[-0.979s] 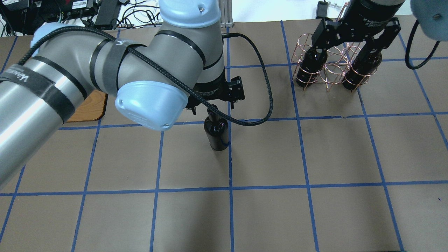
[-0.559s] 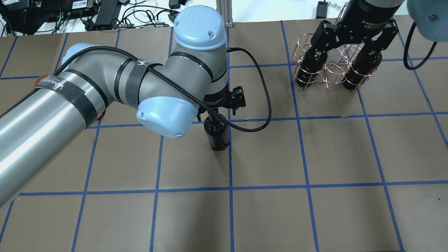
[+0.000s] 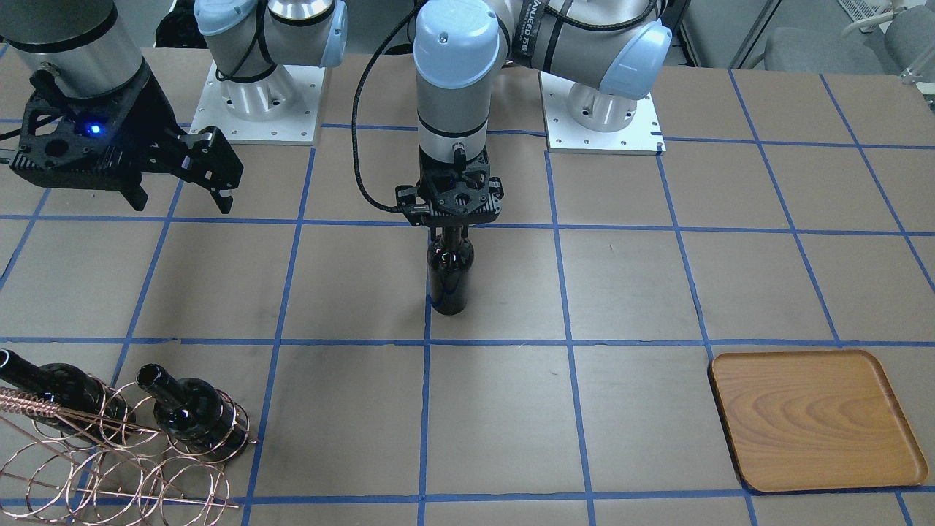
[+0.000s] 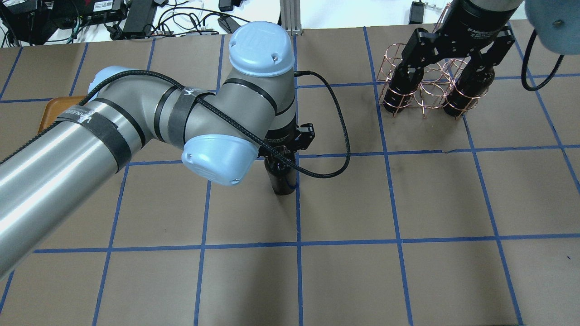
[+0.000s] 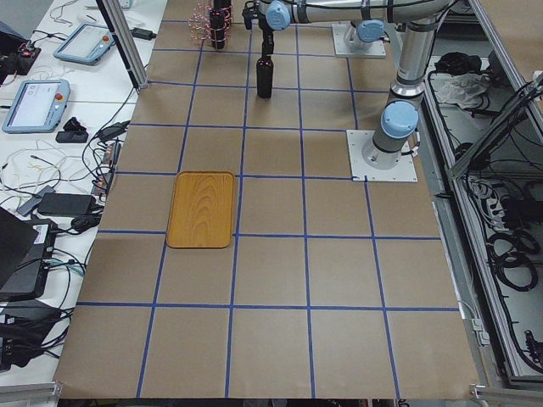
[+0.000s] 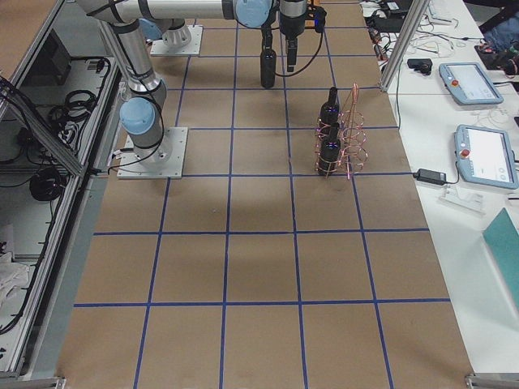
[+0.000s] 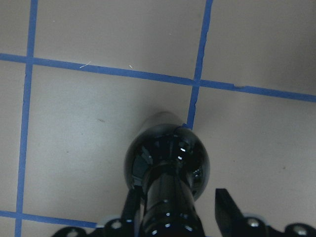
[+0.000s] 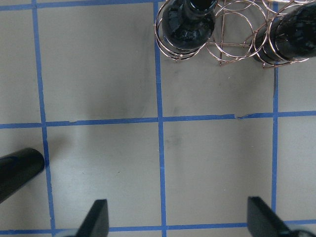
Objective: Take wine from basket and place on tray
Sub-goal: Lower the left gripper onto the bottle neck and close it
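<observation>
One wine bottle (image 3: 449,281) stands upright on the table's middle, also in the overhead view (image 4: 283,181) and the left wrist view (image 7: 168,158). My left gripper (image 3: 454,232) is open around its neck. In the left wrist view (image 7: 177,197) one finger is against the neck and the other stands clear of it. Two more bottles (image 4: 401,86) (image 4: 469,90) sit in the copper wire basket (image 4: 426,90). My right gripper (image 4: 446,54) hovers open and empty above the table beside the basket. The wooden tray (image 3: 814,420) lies empty, far from the bottle.
Blue tape lines grid the brown table. My left arm's black cable (image 4: 340,131) loops beside the standing bottle. The arm bases (image 3: 603,109) stand on white plates. Cables and devices (image 4: 113,18) lie beyond the far table edge.
My left gripper has come down over the standing bottle's neck. The bottle has not moved. My right gripper stays over the table beside the basket.
</observation>
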Motion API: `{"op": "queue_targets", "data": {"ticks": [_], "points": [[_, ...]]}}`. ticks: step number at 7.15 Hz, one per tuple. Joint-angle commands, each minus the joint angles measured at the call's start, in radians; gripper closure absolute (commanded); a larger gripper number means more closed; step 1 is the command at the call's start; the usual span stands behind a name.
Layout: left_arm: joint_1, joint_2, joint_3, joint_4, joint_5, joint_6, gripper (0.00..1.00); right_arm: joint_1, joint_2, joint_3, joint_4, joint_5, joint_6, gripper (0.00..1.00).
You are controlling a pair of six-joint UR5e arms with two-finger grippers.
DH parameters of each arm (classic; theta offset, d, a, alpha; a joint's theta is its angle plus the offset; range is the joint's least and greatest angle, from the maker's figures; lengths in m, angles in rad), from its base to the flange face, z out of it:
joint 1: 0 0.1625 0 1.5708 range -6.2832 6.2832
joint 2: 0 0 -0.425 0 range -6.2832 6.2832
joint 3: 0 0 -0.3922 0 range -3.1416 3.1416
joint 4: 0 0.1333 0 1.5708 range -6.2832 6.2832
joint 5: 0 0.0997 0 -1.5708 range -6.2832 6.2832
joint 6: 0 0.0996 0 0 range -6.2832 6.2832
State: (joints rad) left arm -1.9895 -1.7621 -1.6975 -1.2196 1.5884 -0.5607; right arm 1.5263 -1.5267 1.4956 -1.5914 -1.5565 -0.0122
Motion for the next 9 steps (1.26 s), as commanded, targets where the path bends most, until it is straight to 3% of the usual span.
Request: {"op": "queue_targets", "data": {"ticks": [1, 3, 4, 7, 9], "points": [[0.000, 0.021, 0.002, 0.011, 0.007, 0.027, 0.88, 0.000, 0.002, 0.000, -0.001, 0.000, 0.000, 0.00], [0.000, 0.018, 0.002, 0.015, 0.007, 0.036, 0.92, 0.000, 0.002, 0.002, -0.001, 0.001, 0.000, 0.00], [0.001, 0.029, 0.010, 0.015, 0.010, 0.045, 1.00, 0.000, 0.002, 0.002, 0.001, 0.001, 0.000, 0.00], [0.040, 0.068, 0.016, 0.003, 0.033, 0.119, 1.00, 0.000, 0.002, 0.002, 0.001, 0.001, 0.000, 0.00], [0.212, 0.127, 0.039, -0.074, 0.021, 0.332, 1.00, 0.000, 0.002, 0.002, 0.001, 0.001, 0.000, 0.00]]}}
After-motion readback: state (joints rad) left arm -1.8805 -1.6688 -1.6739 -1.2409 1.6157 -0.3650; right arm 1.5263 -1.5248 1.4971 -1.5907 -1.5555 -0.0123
